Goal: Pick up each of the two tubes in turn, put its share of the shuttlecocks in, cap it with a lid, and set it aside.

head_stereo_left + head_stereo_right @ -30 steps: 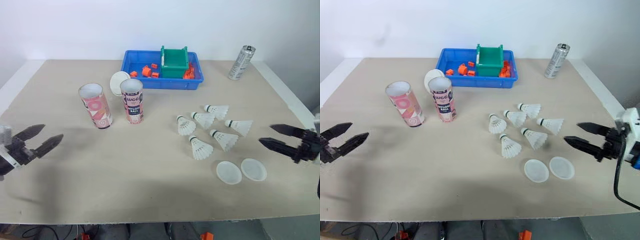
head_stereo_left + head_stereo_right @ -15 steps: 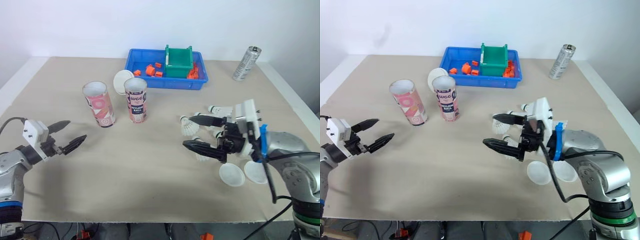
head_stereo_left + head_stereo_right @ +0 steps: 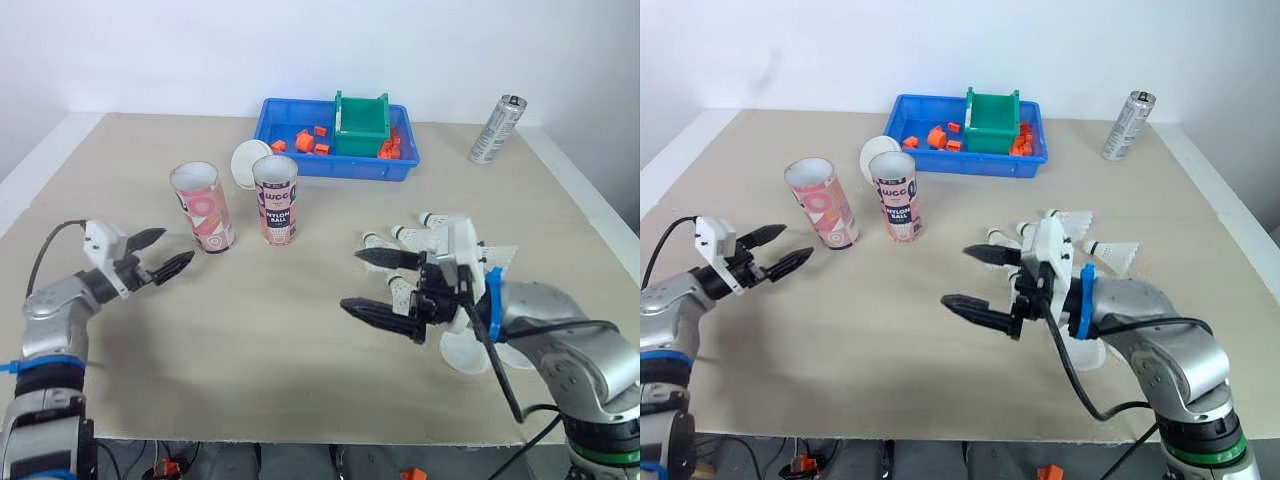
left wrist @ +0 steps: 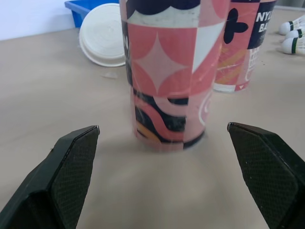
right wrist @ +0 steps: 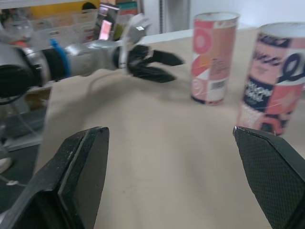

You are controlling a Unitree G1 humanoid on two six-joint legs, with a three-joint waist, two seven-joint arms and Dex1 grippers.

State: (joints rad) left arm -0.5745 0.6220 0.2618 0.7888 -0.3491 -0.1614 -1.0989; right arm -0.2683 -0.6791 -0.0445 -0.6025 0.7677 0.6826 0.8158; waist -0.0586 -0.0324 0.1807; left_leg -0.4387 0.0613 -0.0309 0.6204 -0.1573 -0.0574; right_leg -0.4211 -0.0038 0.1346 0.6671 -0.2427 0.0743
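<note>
Reach for pink tube (image 3: 202,207) judged the step in hand; left jaws apart and empty, just near-left of that tube, not touching; from the left wrist, tube centred between the spread fingers (image 4: 71,176), so line already good; advance straight, keep level, close around the lower-middle wall rather than the rim; squeeze gently, card-looking wall likely to dent; lift upright, clear of second tube (image 3: 276,198) standing just right of it across a narrow gap; beware nudging either over, both tall and light by the look. Right jaws apart and empty too, hovering over bare surface (image 3: 250,340) at centre, just left of shuttlecocks (image 3: 1116,252); best held back until the tube is raised, then turned to one shuttlecock, cork end first into the mouth.

Containers next: both tubes upright at left of centre, mouths open, nothing poking out, insides hard to tell; round lid (image 3: 243,163) lying just behind them, by the tray; flat lids (image 3: 458,353) at near right, partly hidden under right arm; shuttlecocks loose on the surface at right, none seen in a tube, so task judged barely begun. Tray (image 3: 340,170), blue, at far centre, holding orange bits (image 3: 305,140) and green box (image 3: 362,112); contents of that box hidden; can (image 3: 497,128) at far right, well apart from all else.
</note>
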